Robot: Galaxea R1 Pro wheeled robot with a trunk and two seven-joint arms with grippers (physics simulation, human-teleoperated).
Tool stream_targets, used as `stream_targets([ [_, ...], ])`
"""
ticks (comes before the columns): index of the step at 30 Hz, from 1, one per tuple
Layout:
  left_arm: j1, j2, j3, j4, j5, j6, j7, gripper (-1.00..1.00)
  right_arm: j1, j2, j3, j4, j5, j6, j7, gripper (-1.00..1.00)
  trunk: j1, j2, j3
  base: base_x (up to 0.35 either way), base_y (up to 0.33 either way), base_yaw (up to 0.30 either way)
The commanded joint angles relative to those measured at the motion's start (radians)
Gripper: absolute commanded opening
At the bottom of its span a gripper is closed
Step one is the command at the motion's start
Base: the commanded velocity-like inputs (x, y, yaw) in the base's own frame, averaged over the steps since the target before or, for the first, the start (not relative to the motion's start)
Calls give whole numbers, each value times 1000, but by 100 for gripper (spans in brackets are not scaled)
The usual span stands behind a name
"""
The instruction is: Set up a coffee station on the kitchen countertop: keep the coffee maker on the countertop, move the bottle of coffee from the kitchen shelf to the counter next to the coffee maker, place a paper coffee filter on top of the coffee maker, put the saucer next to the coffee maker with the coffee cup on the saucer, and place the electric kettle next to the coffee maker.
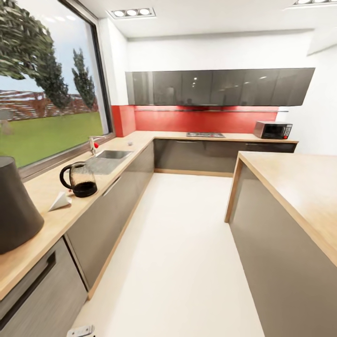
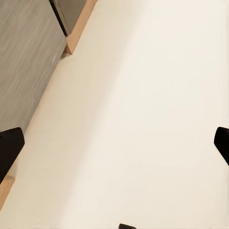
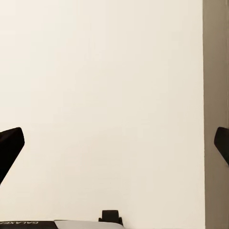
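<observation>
The kitchen countertop (image 1: 47,187) runs along the left under the window. On its near end stands the dark grey coffee maker (image 1: 14,206), cut off by the picture's edge. The white paper coffee filter (image 1: 61,201) lies just beyond it. Next to the filter sits the glass electric kettle (image 1: 79,180), its black handle turned toward the coffee maker. The bottle of coffee, kitchen shelf, saucer and coffee cup are out of view. My left gripper (image 2: 114,145) and right gripper (image 3: 114,145) are both open over the pale floor, holding nothing.
An inset sink (image 1: 110,157) with a faucet (image 1: 93,145) lies past the kettle. The wooden island (image 1: 290,187) stands on the right, with a wide floor aisle (image 1: 182,243) between. A microwave (image 1: 273,129) and hob (image 1: 205,135) sit on the far counter.
</observation>
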Motion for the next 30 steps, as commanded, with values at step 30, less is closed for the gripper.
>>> stream_targets([
  [30,-1,0,2,1,5,-3,0,100,-1,0,0,-1,-1,-4,0,100,1,-2,-2,338,-39,0],
])
